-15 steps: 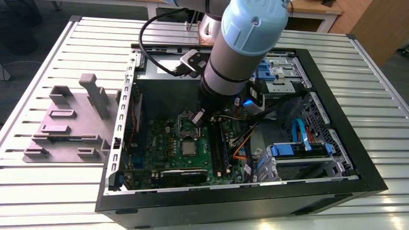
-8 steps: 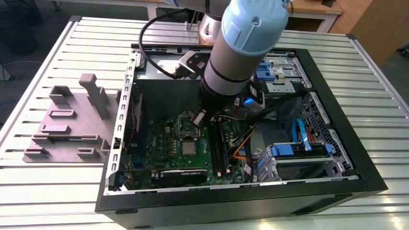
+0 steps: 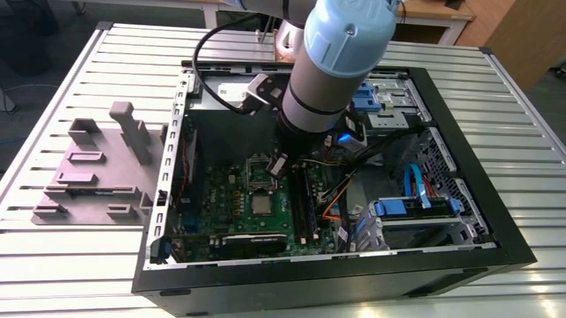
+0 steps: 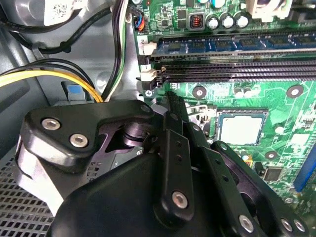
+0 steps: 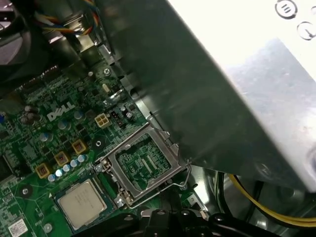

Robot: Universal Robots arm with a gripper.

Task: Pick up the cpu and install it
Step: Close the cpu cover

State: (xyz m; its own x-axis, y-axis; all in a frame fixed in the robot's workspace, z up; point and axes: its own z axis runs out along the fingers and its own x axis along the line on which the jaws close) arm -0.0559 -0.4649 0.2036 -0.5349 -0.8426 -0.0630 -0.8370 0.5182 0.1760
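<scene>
Exterior view: open computer case (image 3: 309, 285) on counter (image 3: 531, 132), claw (image 3: 277, 165) down inside over motherboard (image 3: 232, 192).
Second wrist view: cpu (image 4: 240, 129) lying in socket (image 4: 217, 133), apart from claw. Claw's spread: shut.
First wrist view: bracket (image 5: 123, 144) flipped open beside cpu.

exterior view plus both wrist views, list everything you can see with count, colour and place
silver square cpu: one, silver with a pale rim, flat in the socket on the motherboard, not held
metal socket bracket: one, silver, flipped open beside the cpu
green motherboard: one, green, inside the case
black computer case: one, black, open-sided, on the table
mauve-grey plastic tray: one, mauve-grey, at the exterior view's left of the case
blue flat cables: a few, blue, exterior view's right inside the case
yellow wires: a bundle, yellow, near the case wall
slatted metal table: one, pale grey, under everything
robot arm: one, pale blue and grey, reaching into the case
gripper: one, black, over the motherboard near the cpu
</scene>
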